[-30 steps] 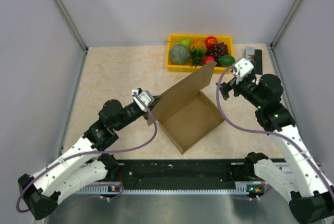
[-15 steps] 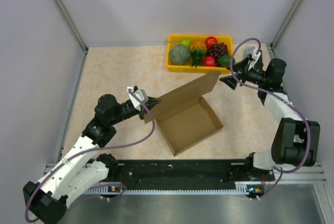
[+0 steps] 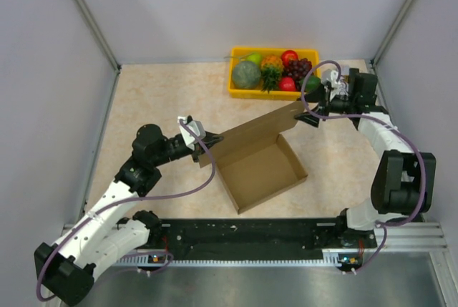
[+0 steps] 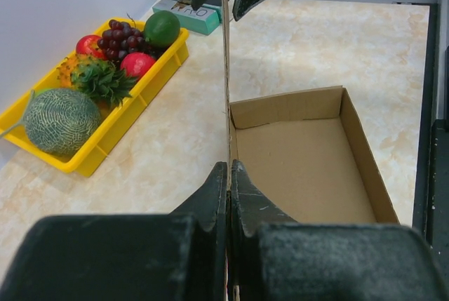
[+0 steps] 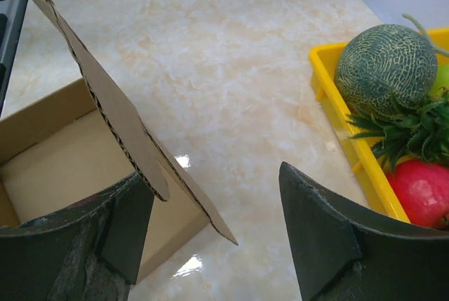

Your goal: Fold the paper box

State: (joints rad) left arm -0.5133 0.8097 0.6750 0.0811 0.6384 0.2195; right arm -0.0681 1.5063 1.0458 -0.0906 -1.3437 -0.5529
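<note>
Box: we see the box mid-worktop, a little toward the near edge, its base open upward and its flap standing along the far wall.
Left gripper: the left gripper is clamped on the flap's left end (pads pressed flat against both faces).
Right gripper: the right gripper has its jaws wide apart, straddling the flap's right corner; we see no contact.
Handling: we judge the board light and stiff, bending readily only at its creases; the corrugated edge could crush, and the base may slide on the glossy top.
Hold: we favour pinching the flap's flat faces near both ends.
Risk: the tray at the far edge sits close behind.
</note>
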